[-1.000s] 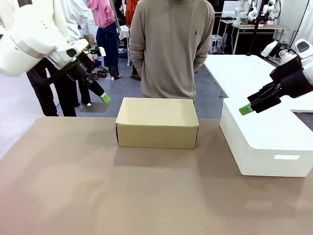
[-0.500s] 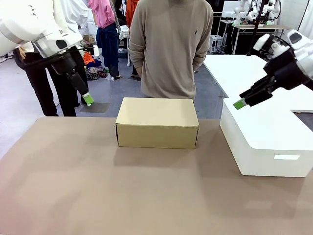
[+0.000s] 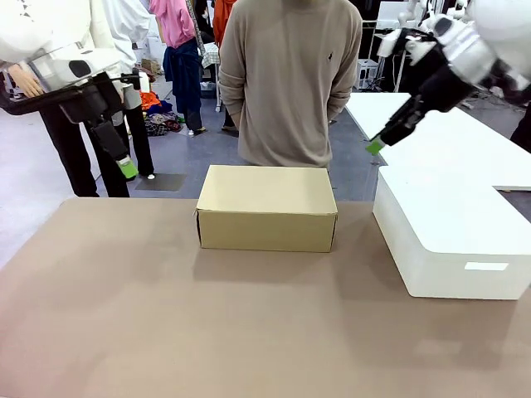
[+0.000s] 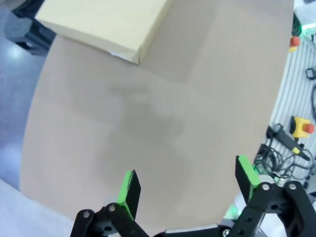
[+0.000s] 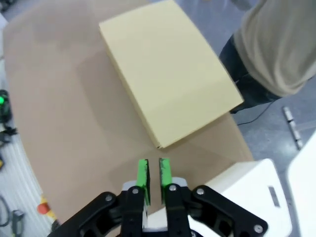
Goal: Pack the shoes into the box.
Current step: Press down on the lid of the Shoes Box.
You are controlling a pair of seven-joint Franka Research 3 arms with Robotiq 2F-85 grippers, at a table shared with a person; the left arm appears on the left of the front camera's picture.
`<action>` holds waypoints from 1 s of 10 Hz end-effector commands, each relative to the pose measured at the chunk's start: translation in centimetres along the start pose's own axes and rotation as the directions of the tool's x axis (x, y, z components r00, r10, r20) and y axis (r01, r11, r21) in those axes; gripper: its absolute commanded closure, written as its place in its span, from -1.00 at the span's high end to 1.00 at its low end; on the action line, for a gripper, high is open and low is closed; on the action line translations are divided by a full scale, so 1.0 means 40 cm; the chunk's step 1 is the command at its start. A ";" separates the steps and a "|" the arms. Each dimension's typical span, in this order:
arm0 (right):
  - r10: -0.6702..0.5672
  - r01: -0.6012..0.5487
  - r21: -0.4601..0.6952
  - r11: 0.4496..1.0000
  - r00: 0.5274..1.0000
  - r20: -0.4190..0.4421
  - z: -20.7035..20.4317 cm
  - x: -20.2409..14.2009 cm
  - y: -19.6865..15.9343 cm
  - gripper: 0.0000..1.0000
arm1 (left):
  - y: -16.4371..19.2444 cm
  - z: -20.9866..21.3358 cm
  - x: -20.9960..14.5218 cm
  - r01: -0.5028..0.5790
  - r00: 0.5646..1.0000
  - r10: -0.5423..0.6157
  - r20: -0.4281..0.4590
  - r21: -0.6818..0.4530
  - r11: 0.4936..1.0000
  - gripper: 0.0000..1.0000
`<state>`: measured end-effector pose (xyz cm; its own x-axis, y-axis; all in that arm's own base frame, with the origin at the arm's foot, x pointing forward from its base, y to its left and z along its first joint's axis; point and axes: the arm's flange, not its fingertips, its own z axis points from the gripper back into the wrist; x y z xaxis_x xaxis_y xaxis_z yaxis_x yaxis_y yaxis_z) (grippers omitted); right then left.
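The tan cardboard box (image 3: 265,207) stands shut at the table's far middle, in front of a person in a beige sweater. It also lies at the top of the left wrist view (image 4: 108,22) and in the middle of the right wrist view (image 5: 168,74). No shoes are on the table. My left gripper (image 3: 127,168) hangs in the air left of the box, and its wrist view shows it open and empty (image 4: 187,180). My right gripper (image 3: 375,147) hovers high to the right of the box. Its green pads nearly touch, with nothing between them (image 5: 153,174).
A large white box with rounded corners (image 3: 448,240) takes up the table's right side, and its corner appears below the right gripper (image 5: 247,182). The brown tabletop (image 3: 249,323) in front of the cardboard box is bare. More people stand behind at the far left.
The left gripper has opened wide and swung left, away from the box. The right gripper has closed and risen, moving left above the white box.
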<state>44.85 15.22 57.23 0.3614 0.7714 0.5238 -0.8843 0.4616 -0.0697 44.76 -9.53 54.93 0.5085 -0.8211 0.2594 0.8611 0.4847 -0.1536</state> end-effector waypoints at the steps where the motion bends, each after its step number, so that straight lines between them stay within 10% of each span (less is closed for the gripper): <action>1: 0.052 -0.054 -0.023 0.998 0.995 -0.086 -0.029 0.067 -0.038 -1.00 | -0.044 -0.003 -0.031 -0.033 0.996 0.037 -0.081 0.051 0.998 1.00; 10: 0.071 -0.073 -0.021 0.997 0.994 -0.081 -0.088 0.095 -0.032 -1.00 | -0.020 -0.013 -0.079 -0.136 0.975 0.165 -0.149 0.191 0.972 1.00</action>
<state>48.91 19.47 56.58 0.3244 0.8370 0.4406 -0.8988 0.4180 -0.1324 43.02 -7.81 53.02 0.6512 -0.7547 0.0795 0.7580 0.6520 -0.0198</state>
